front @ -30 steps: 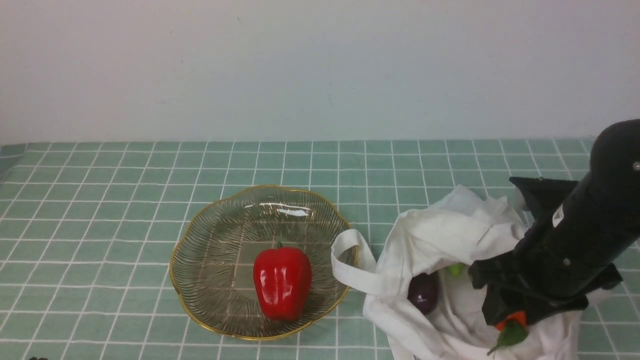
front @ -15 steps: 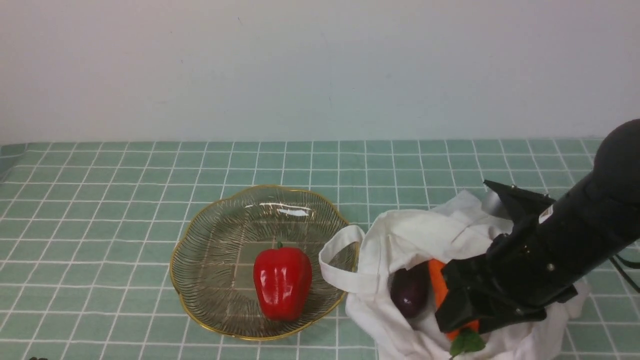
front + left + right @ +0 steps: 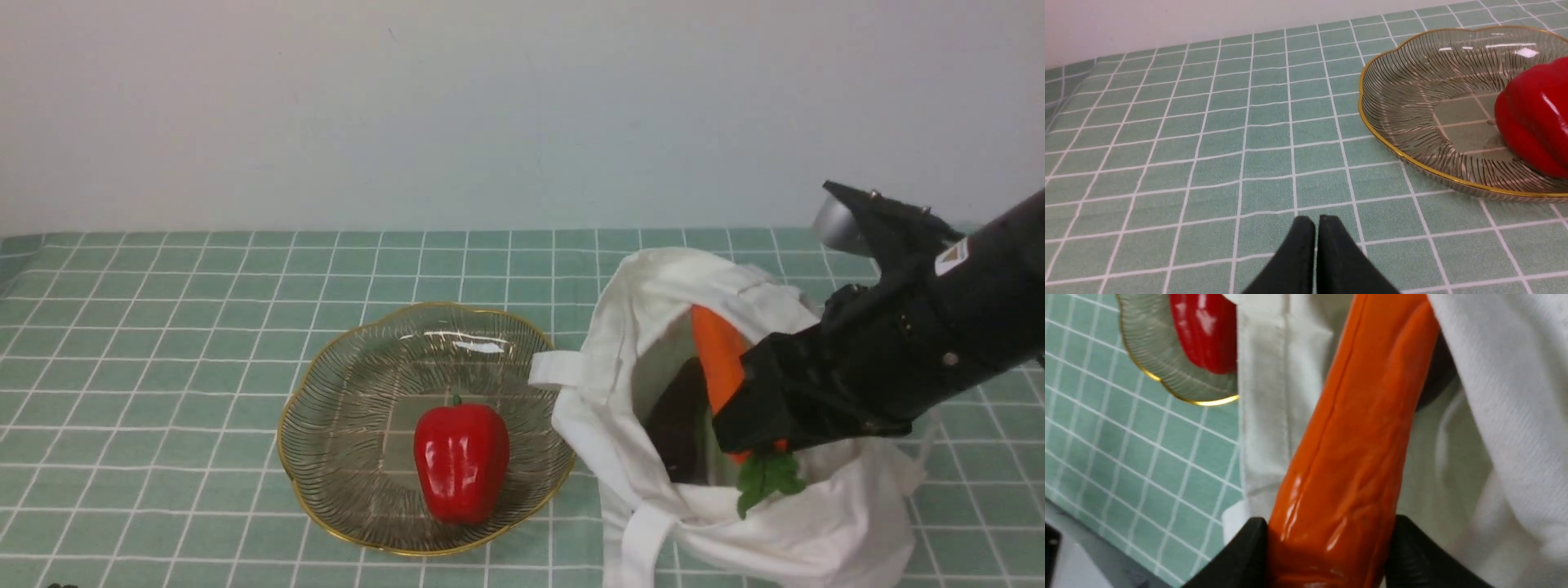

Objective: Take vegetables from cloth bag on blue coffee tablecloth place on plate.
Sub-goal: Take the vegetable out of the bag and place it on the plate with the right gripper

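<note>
Right jaws: black, ribbed pads [image 3: 1412, 555] clamped on thick end of carrot [image 3: 1355, 437]. Carrot is glossy orange plastic, long, with creased skin and crinkled green leaf top hanging below jaws. It sits tilted, leaf end down, upper part in gaping mouth of bag [image 3: 816, 523]. Bag: soft white woven fabric, wide strap handles. Dark smooth eggplant [image 3: 678, 416] inside bag beside carrot. Plate [image 3: 282, 433], clear ribbed glass with wavy gold rim, holds shiny red pepper [image 3: 461, 461]; sits just left of bag on teal grid tablecloth [image 3: 163, 327]. Left jaws: pressed together, empty, well above tablecloth.

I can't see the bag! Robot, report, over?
Right gripper shut on carrot, not yet clear of cloth bag. Left gripper shut, empty. Red pepper already on plate.
</note>
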Controlling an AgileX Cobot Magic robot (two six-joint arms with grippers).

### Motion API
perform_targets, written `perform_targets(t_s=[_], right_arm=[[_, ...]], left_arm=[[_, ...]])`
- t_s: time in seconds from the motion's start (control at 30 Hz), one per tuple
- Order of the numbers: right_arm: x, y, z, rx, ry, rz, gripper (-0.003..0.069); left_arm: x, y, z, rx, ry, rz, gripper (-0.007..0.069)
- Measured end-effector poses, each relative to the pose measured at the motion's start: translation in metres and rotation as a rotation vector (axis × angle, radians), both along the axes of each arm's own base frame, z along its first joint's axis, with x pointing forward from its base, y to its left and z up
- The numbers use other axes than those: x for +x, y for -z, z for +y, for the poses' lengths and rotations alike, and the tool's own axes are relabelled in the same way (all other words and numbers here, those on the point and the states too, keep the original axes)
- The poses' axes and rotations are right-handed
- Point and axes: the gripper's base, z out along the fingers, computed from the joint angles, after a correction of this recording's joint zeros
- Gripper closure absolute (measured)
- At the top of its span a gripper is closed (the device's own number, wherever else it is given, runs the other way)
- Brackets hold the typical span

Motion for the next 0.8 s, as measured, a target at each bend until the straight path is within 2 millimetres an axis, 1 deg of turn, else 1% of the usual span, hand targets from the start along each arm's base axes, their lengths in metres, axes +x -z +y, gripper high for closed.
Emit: perform_targets(t_s=[0.03, 0.2, 0.27, 0.3, 0.37, 0.43, 0.57, 0.63, 0.8], right_arm=[[0.000, 0.000, -0.001, -0.006, 0.002, 0.000, 0.0323], [0.010, 0.019, -0.015, -0.217, 0.044, 0.028, 0.0323], [0.012, 0.023, -0.019, -0.256, 0.080, 0.038, 0.0323], [0.014, 0.026, -0.022, -0.287, 0.124, 0.050, 0.0323], [0.014, 0.026, -0.022, -0.278, 0.145, 0.065, 0.0323], [0.010, 0.026, -0.017, -0.226, 0.135, 0.105, 0.0323], [0.001, 0.022, -0.002, -0.074, 0.035, 0.190, 0.0323], [-0.001, 0.019, 0.002, -0.023, 0.002, 0.197, 0.0323], [-0.005, 0.013, 0.003, -0.001, -0.019, 0.178, 0.0323]], left_arm=[[0.000, 0.000, 0.000, 0.000, 0.000, 0.000, 0.0632], [0.000, 0.000, 0.000, 0.000, 0.000, 0.000, 0.0632], [0.000, 0.000, 0.000, 0.000, 0.000, 0.000, 0.0632], [0.000, 0.000, 0.000, 0.000, 0.000, 0.000, 0.0632], [0.000, 0.000, 0.000, 0.000, 0.000, 0.000, 0.0632], [0.000, 0.000, 0.000, 0.000, 0.000, 0.000, 0.0632], [0.000, 0.000, 0.000, 0.000, 0.000, 0.000, 0.0632], [0.000, 0.000, 0.000, 0.000, 0.000, 0.000, 0.0632], [0.000, 0.000, 0.000, 0.000, 0.000, 0.000, 0.0632]])
